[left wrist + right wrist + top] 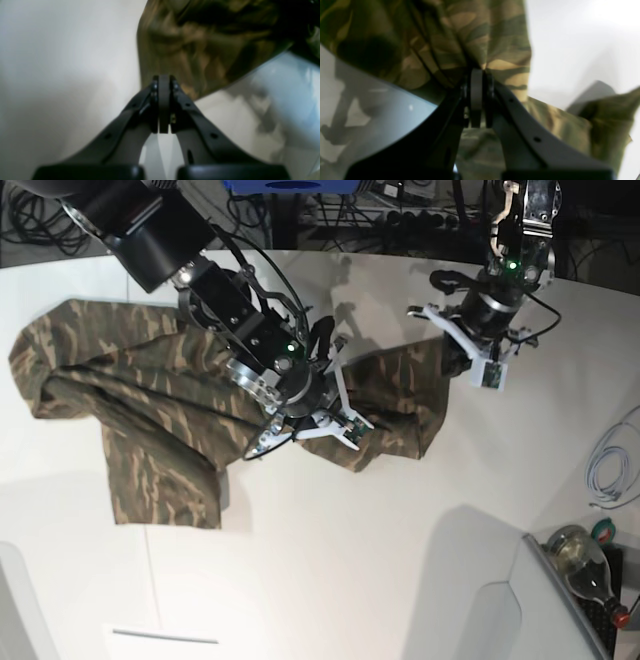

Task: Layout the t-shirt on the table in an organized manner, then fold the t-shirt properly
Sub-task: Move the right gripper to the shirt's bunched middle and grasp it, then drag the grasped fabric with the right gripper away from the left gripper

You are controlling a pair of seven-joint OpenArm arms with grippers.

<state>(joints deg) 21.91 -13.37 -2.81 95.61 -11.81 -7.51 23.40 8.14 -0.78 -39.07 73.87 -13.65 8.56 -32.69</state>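
Observation:
The camouflage t-shirt [150,400] lies crumpled across the white table [350,560], spread from the far left to the middle right. My right gripper [345,430] is at the shirt's middle, and in its wrist view the right gripper [480,71] is shut on a bunch of the t-shirt [495,37], with folds radiating from the tips. My left gripper [447,348] is at the shirt's right corner. There the left gripper [164,78] is shut, the t-shirt [207,42] hanging from its tips above the table [62,62].
A bottle [580,555] and a white cable [610,465] lie past the table's right edge. Dark cables and a blue object [290,185] sit behind the far edge. A thin seam line [150,580] runs down the near-left table.

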